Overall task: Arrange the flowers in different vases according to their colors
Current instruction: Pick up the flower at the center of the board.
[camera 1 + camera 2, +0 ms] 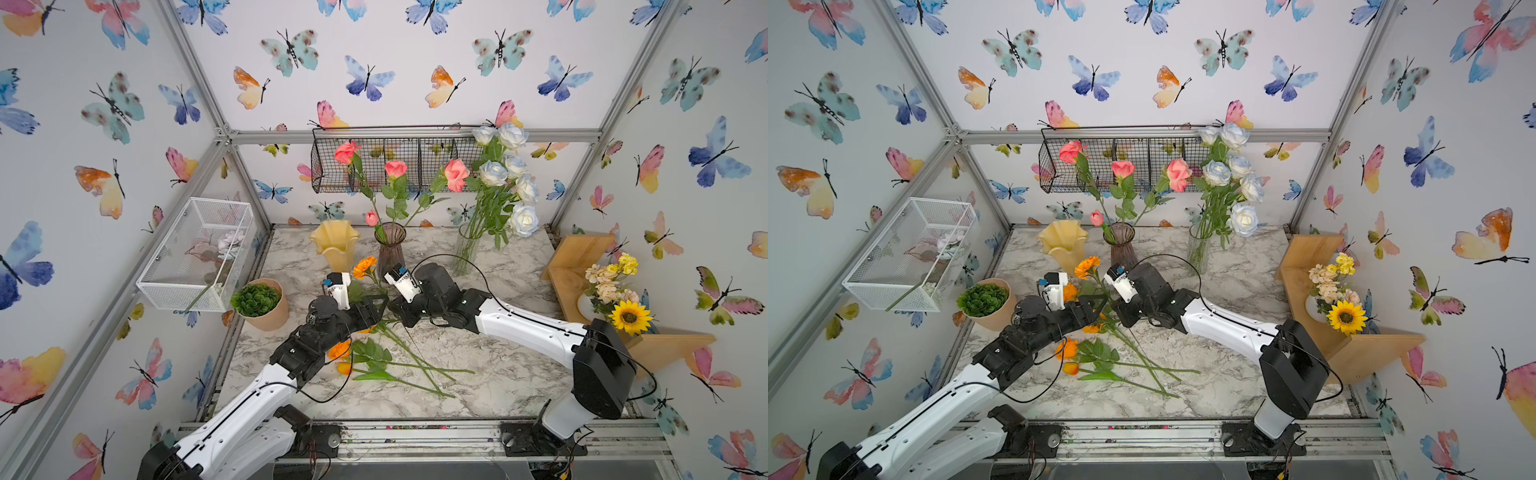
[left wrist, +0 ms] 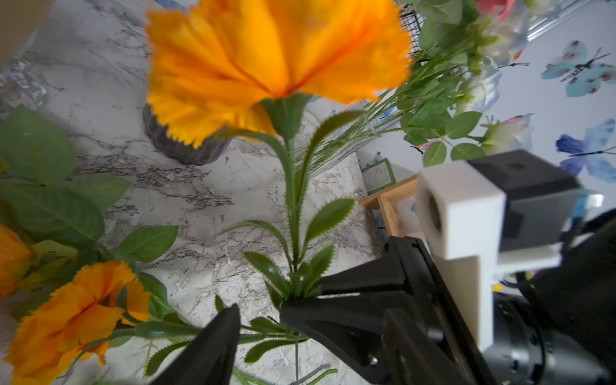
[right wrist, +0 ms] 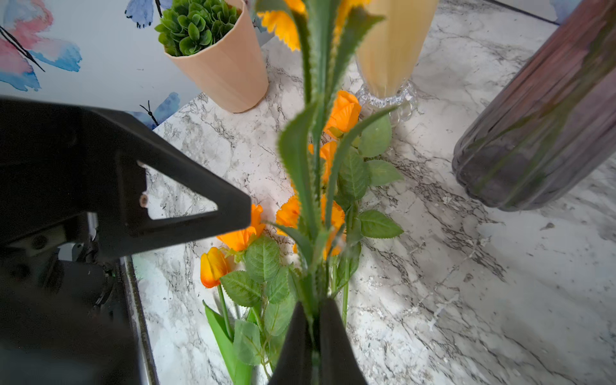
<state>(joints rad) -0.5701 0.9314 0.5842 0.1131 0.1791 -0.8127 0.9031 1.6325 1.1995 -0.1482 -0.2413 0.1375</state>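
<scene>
- The right gripper (image 3: 315, 313) is clamped tight on the green stem of an orange marigold (image 1: 365, 267). The bloom stands just in front of the yellow vase (image 1: 336, 254), on the robot's side of it.
- The left gripper (image 1: 376, 306) is right beside that stem with its jaws apart. The right wrist view shows one left finger (image 3: 233, 216) just short of the stem, not touching.
- This reads to me like a handover, since the yellow vase looks empty and sits on the left arm's side.
- To do it well, the left jaws want bare stem just above the right's grip, clear of the serrated leaves (image 2: 328, 213). Pinch a leaf and the flower will swing.
- The right should let go only once the left has a firm hold.
- Then lift high so the stem end clears the ruffled rim, and feed it in end first.
- Careful here: the purple vase (image 1: 390, 251) with the pink flowers (image 1: 395, 168) stands just beside the yellow vase and is easy to knock.
- Past that, further from the yellow vase, the clear cylinder (image 1: 466, 249) holds the white-blue roses (image 1: 524, 219).
- More orange flowers (image 1: 340, 350) lie flat on the table (image 1: 498, 374), nearer the robot than the yellow vase, so there's plenty left to do.
</scene>
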